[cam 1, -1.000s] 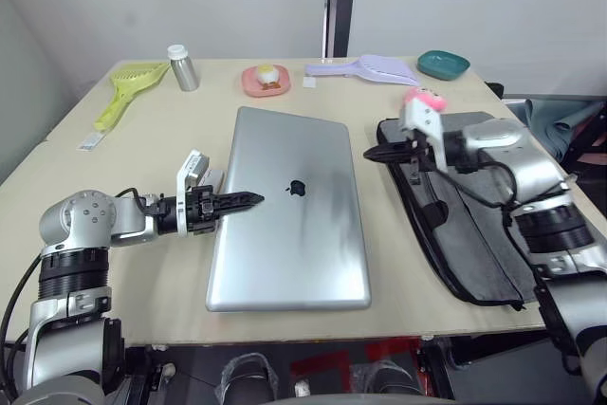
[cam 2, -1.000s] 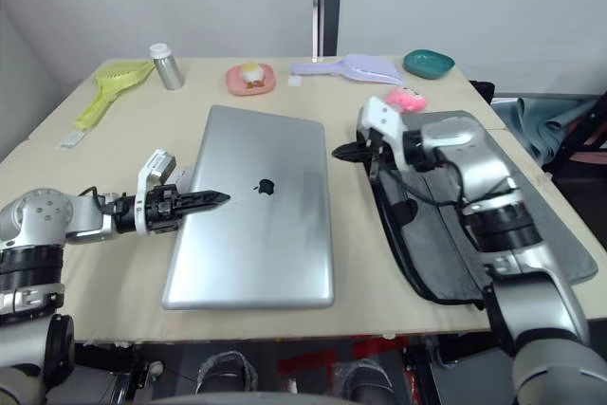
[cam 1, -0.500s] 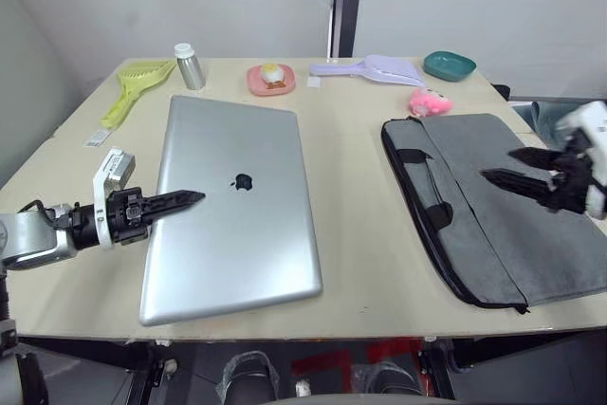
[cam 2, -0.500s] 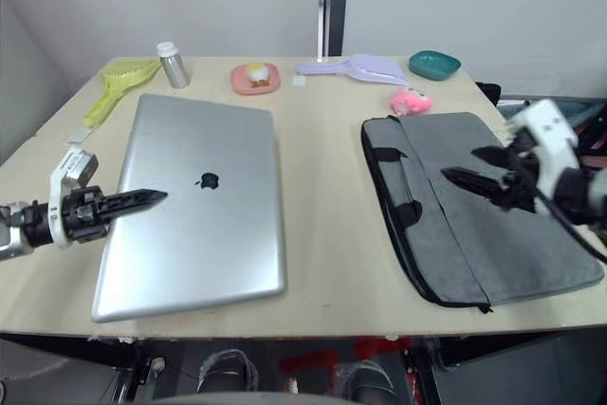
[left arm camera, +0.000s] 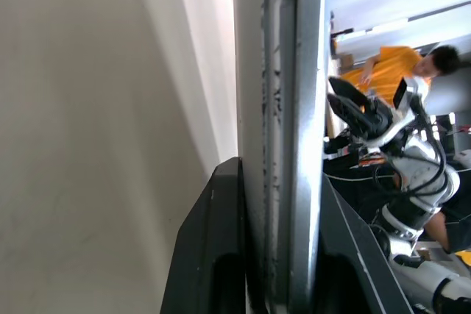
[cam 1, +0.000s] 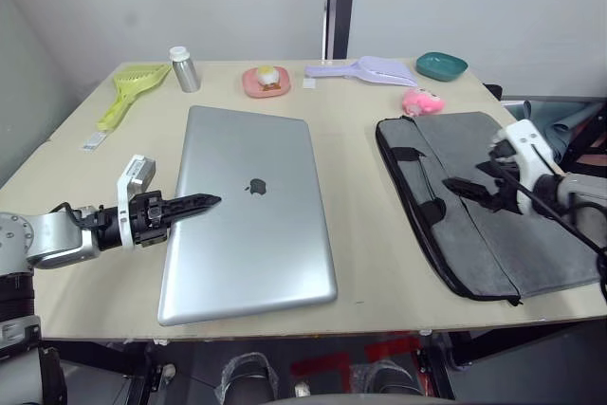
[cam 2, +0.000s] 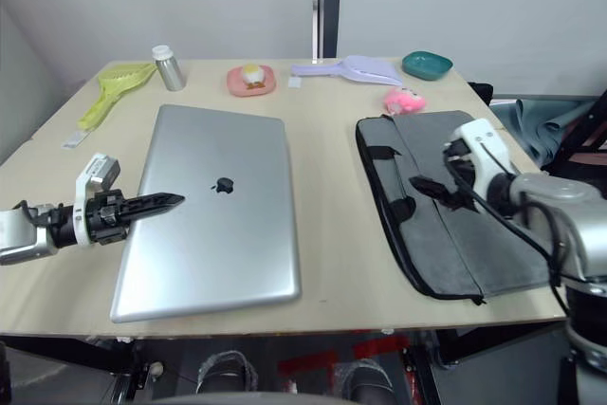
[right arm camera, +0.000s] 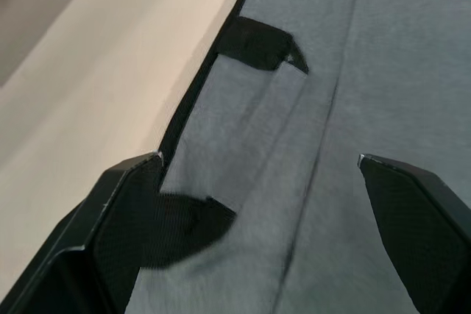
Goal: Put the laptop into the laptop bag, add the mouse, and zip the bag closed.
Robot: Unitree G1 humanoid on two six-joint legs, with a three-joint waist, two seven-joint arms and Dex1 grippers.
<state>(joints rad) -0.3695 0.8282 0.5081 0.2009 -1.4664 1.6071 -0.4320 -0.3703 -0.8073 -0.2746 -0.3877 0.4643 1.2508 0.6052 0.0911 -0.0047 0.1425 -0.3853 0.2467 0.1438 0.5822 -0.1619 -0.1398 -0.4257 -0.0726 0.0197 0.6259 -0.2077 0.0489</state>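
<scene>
The silver-grey laptop (cam 1: 256,225) is shut and held up off the table, left of centre. My left gripper (cam 1: 204,203) reaches in from the left and is shut on its left edge. In the left wrist view that edge (left arm camera: 283,108) runs between the two black fingers (left arm camera: 213,255). The grey laptop bag (cam 1: 493,225) lies flat on the right, black strap handles (cam 1: 432,211) along its left side and a pink plush toy on the table just beyond its far corner. My right gripper (cam 1: 484,175) hovers open over the bag's middle, nothing between its fingers (right arm camera: 125,226). The mouse is out of view.
Along the table's far edge stand a green scoop (cam 1: 133,82), a silver bottle (cam 1: 183,68), a pink dish (cam 1: 266,81), a lilac scoop (cam 1: 365,69) and a teal bowl (cam 1: 442,64). A person in an orange shirt (left arm camera: 386,75) shows beyond the table.
The right gripper let go at the bag's left edge, opened wide and moved right over the bag's middle. The laptop, held by the left gripper, has moved left.
</scene>
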